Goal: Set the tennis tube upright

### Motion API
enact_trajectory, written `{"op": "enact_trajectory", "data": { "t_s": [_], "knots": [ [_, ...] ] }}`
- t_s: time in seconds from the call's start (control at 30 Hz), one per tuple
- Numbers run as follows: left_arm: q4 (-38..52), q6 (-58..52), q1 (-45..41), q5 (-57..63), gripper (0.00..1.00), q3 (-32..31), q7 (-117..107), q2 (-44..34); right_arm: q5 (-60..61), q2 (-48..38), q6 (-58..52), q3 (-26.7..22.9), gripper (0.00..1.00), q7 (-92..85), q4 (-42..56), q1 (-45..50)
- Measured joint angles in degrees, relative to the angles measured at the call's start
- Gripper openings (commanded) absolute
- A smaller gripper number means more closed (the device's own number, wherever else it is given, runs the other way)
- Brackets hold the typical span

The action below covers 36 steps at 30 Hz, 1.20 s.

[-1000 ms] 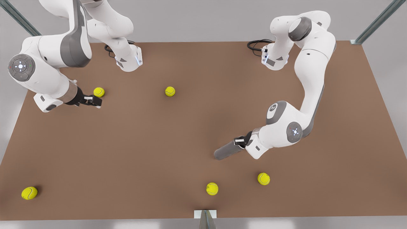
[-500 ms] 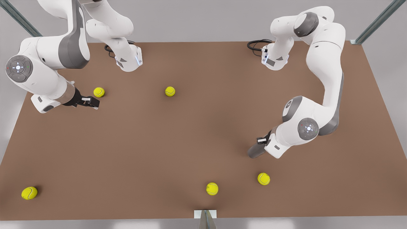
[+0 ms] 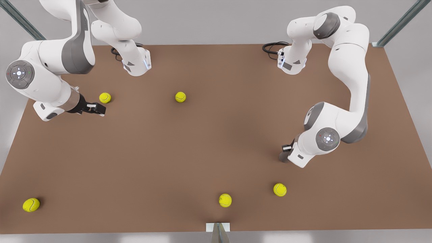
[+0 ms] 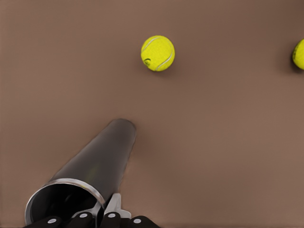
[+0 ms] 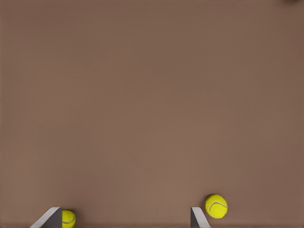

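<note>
The tennis tube is a dark grey cylinder at the front view's right, mostly hidden under the left arm's hand. It stands steeply, close to upright. In the left wrist view the tennis tube runs from its light-rimmed open end down to the table, and my left gripper is shut on that rim. From the front view the left gripper sits on top of the tube. My right gripper waits open at the front view's left, beside a yellow ball, its fingers wide apart.
Several yellow tennis balls lie on the brown table: one mid-back, one front left, two near the tube. The two arm bases stand at the back edge.
The left arm swung the tube from lying nearly flat to almost upright and carried it toward the front view's right. The right arm barely moved.
</note>
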Motion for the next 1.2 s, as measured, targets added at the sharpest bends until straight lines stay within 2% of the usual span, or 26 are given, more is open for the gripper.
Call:
{"op": "enact_trajectory", "data": {
  "t_s": [0.17, 0.2, 0.23, 0.27, 0.33, 0.37, 0.43, 0.47, 0.63, 0.73, 0.9, 0.93, 0.97, 1.03, 1.2],
  "knots": [
    [0.0, 0.2, 0.5, -0.2, 0.21, 0.0, -0.3, 0.7, 0.1, 0.1, 0.0, 0.0, 1.00, -0.2, -0.1, 0.0],
    [0.0, 0.2, 0.6, -0.3, 0.27, 0.0, -0.4, 0.8, 0.1, 0.1, 0.0, 0.0, 1.00, -0.3, -0.1, 0.0],
    [0.0, 0.3, 0.8, -0.3, 0.44, -0.1, -0.4, 1.0, 0.1, 0.1, 0.0, 0.0, 1.00, -0.3, -0.1, 0.0],
    [0.0, 0.3, 0.9, -0.4, 0.56, -0.1, -0.5, 1.0, 0.2, 0.1, 0.0, 0.0, 1.00, -0.4, -0.1, 0.0],
    [0.0, 0.4, 0.9, -0.6, 0.60, -0.1, -0.5, 1.1, 0.2, 0.1, 0.0, 0.0, 1.00, -0.4, -0.1, 0.0],
    [0.0, 0.4, 1.0, -0.6, 0.66, -0.1, -0.6, 1.1, 0.2, 0.1, 0.0, 0.0, 1.00, -0.5, -0.1, 0.0],
    [0.0, 0.4, 1.3, -0.6, 0.94, -0.1, -0.6, 1.1, 0.3, 0.2, 0.0, 0.0, 1.00, -0.5, -0.1, 0.0],
    [0.0, 0.4, 1.3, -0.6, 1.00, -0.2, -0.7, 1.0, 0.3, 0.2, 0.0, 0.0, 1.00, -0.6, -0.1, 0.0],
    [1.0, -1.6, 1.8, -1.1, 1.00, -0.5, -0.8, -1.1, 0.4, 0.1, 0.0, -0.1, 1.00, -0.7, -0.1, 0.0],
    [7.3, -5.0, 2.3, -0.3, 1.00, -1.3, -0.8, -2.7, -0.1, -0.1, 0.0, -0.1, 1.00, -0.8, 0.0, 0.0],
    [9.8, -10.7, 3.4, 2.3, 1.00, -1.7, -0.1, -6.8, -1.3, -2.2, 0.0, 0.0, 1.00, -0.8, 0.1, -0.1],
    [5.2, -11.4, 2.6, 2.4, 1.00, 1.7, 1.5, -11.3, -1.6, -2.5, 0.0, 0.1, 1.00, -0.8, 0.1, -0.1],
    [-3.0, -10.9, -1.1, 0.9, 1.00, 9.2, 3.7, -18.6, -1.9, -2.8, 0.0, 0.1, 1.00, -0.8, 0.0, 0.0],
    [-7.2, -11.5, -5.8, -3.1, 1.00, 16.9, 7.7, -24.3, -2.3, -3.1, 0.0, 0.2, 1.00, -0.9, 0.0, -0.1],
    [-6.1, -13.8, -7.8, -8.0, 1.00, 19.5, 15.0, -25.7, -2.7, -3.2, 0.0, 0.2, 1.00, -0.9, -0.1, 0.0]
  ]
}}
